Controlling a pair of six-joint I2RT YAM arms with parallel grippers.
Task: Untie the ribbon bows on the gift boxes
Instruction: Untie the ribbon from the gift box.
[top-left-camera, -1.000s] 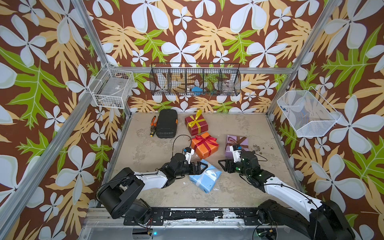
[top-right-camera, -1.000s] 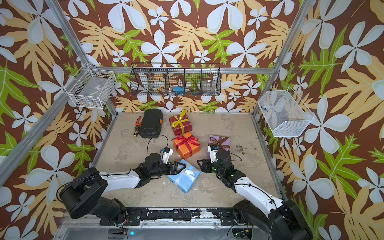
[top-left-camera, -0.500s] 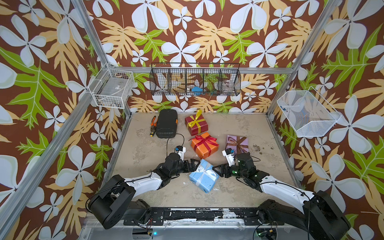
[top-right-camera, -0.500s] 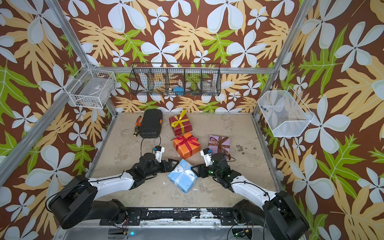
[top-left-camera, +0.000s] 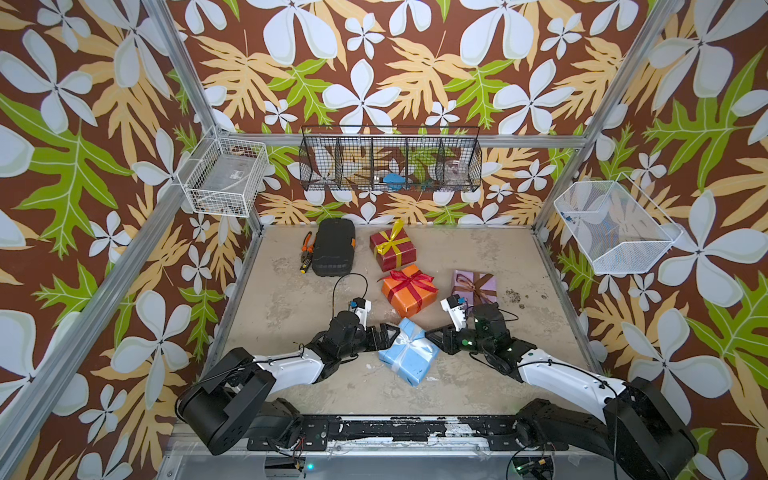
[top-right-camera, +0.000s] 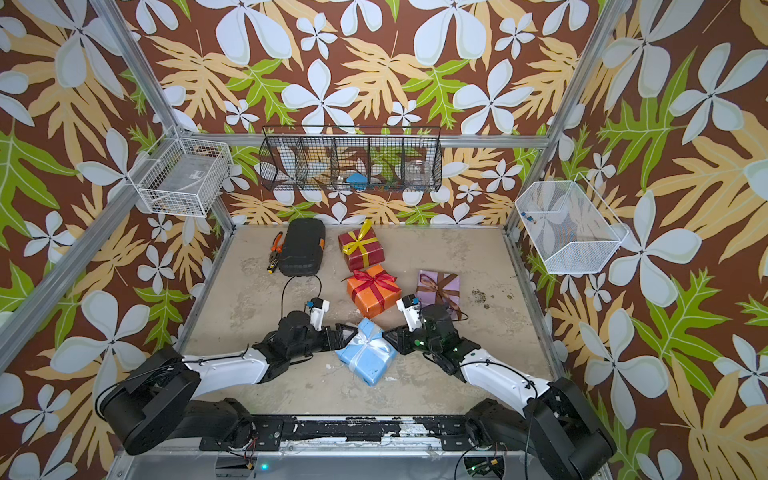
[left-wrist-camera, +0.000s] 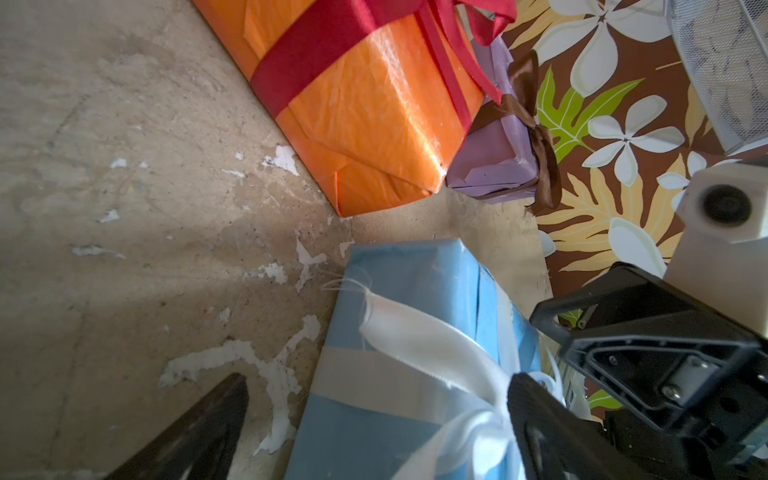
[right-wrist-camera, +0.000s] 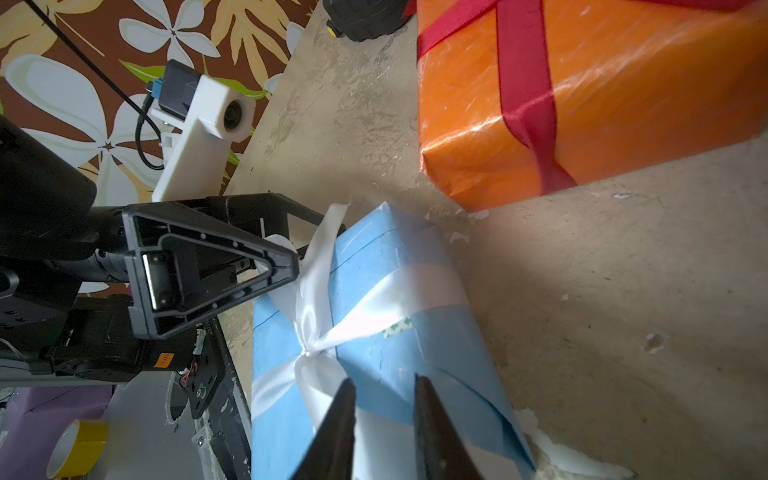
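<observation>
My right hand (top-left-camera: 432, 336) has come in from the lilac gift box (top-left-camera: 488, 284), which it partly covered a second ago and which now shows in large part with its brown ribbon (top-left-camera: 471, 286). That hand has narrowed: in the right wrist view its two dark fingers (right-wrist-camera: 340, 424) stand a slim gap apart over the white ribbon bow (right-wrist-camera: 311, 345). I cannot tell whether they pinch the ribbon.

My left hand (top-left-camera: 388, 334) stays wide open at the opposite side of the same bow. In the right wrist view, the tip of one of its fingers meets a loop of the white ribbon.

The light blue gift box (top-left-camera: 409, 357) lies between my two hands near the front middle of the desk (top-left-camera: 291, 299), close to where it was before, with the bow still tied.

Just behind it sits the orange gift box (top-left-camera: 415, 301) with a tied red ribbon (top-left-camera: 409, 282). Farther back is the dark red gift box (top-left-camera: 392, 251) with a yellow ribbon (top-left-camera: 390, 243). A black case (top-left-camera: 333, 253) lies at the back, with pliers (top-left-camera: 306, 249) just beside it.

My two hands crowd the bow from both sides and hide part of it in both top views.
</observation>
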